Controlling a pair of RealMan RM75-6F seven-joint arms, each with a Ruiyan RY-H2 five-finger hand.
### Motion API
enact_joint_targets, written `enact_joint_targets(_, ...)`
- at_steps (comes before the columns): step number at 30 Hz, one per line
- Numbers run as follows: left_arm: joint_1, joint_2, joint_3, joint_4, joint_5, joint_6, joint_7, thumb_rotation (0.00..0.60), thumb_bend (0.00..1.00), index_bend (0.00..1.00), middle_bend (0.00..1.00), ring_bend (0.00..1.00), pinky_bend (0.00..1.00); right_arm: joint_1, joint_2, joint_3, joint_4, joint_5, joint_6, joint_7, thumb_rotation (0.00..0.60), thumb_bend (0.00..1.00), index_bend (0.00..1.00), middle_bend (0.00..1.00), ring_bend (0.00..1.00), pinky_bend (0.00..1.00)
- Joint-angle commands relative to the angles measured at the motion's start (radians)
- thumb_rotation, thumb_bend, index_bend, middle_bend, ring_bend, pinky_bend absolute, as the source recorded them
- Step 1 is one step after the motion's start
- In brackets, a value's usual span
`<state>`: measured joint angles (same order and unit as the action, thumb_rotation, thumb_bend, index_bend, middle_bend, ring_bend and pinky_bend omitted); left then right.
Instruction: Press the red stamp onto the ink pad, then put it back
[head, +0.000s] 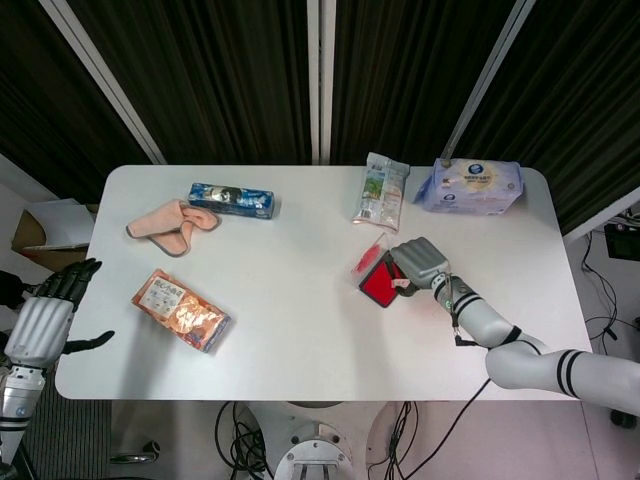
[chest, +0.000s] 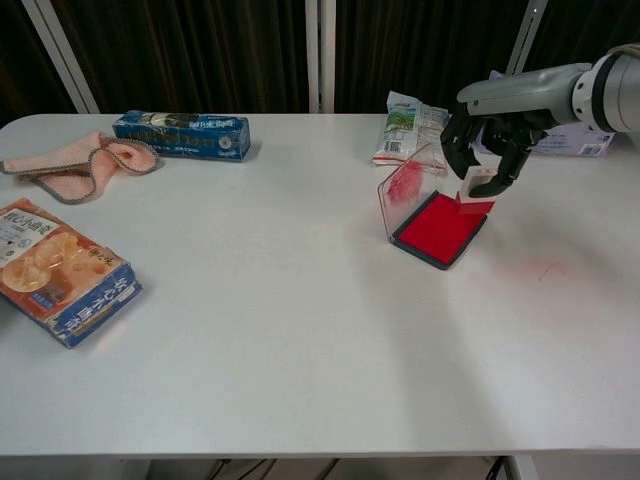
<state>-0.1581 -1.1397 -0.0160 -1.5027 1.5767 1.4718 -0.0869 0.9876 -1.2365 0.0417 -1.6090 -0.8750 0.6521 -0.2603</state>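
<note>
The ink pad (chest: 437, 226) (head: 379, 285) lies open right of the table's middle, red surface up, with its clear lid (chest: 401, 190) standing along its left side. My right hand (chest: 488, 144) (head: 419, 262) holds the red stamp (chest: 475, 198) (head: 403, 285) in its fingers, lifted above the pad's far right corner and clear of the ink. A faint red mark (chest: 547, 268) shows on the table to the pad's right. My left hand (head: 45, 316) hangs off the table's left edge, fingers apart, holding nothing; the chest view does not show it.
A snack packet (chest: 405, 126) and a wet-wipes pack (head: 470, 186) lie behind the pad. On the left are a blue box (chest: 181, 134), a pink cloth (chest: 78, 163) and an orange biscuit box (chest: 58, 270).
</note>
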Motion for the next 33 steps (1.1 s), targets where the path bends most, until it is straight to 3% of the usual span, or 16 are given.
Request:
enact_joint_targets(1, -0.001, 0.0, 0.001, -0.003, 0.002, -0.001, 0.004, 0.535, 0.02, 0.04, 0.07, 0.08, 0.18, -0.039, 0.045, -0.032, -0.031, -0.026, -0.025, 0.042, 0.6, 0.32, 0.78, 0.68, 0.8, 0.9)
enact_joint_targets(9, -0.006, -0.003, 0.001, -0.012, 0.009, -0.005, 0.015, 0.537, 0.02, 0.04, 0.07, 0.08, 0.18, -0.103, 0.046, -0.075, 0.018, -0.08, -0.061, 0.109, 0.6, 0.31, 0.78, 0.67, 0.8, 0.9)
enact_joint_targets(20, -0.005, -0.007, 0.0, -0.004, 0.001, -0.008, 0.012, 0.537, 0.02, 0.04, 0.07, 0.08, 0.18, -0.146, -0.026, -0.066, 0.144, -0.156, -0.105, 0.202, 0.6, 0.3, 0.78, 0.66, 0.8, 0.9)
enact_joint_targets(23, -0.007, -0.008, 0.0, 0.0, 0.0, -0.01, 0.011, 0.537, 0.02, 0.04, 0.07, 0.08, 0.18, -0.153, -0.034, -0.062, 0.158, -0.18, -0.107, 0.216, 0.6, 0.3, 0.77, 0.66, 0.8, 0.9)
enact_joint_targets(27, -0.009, -0.011, -0.003, 0.003, 0.001, -0.01, 0.013, 0.58, 0.02, 0.04, 0.07, 0.08, 0.18, -0.156, -0.037, -0.061, 0.171, -0.203, -0.123, 0.228, 0.6, 0.3, 0.75, 0.64, 0.8, 0.9)
enact_joint_targets(33, -0.009, -0.01, -0.001, 0.004, 0.001, -0.011, 0.01, 0.583, 0.02, 0.04, 0.07, 0.08, 0.18, -0.157, -0.037, -0.057, 0.18, -0.223, -0.138, 0.24, 0.6, 0.29, 0.69, 0.6, 0.8, 0.9)
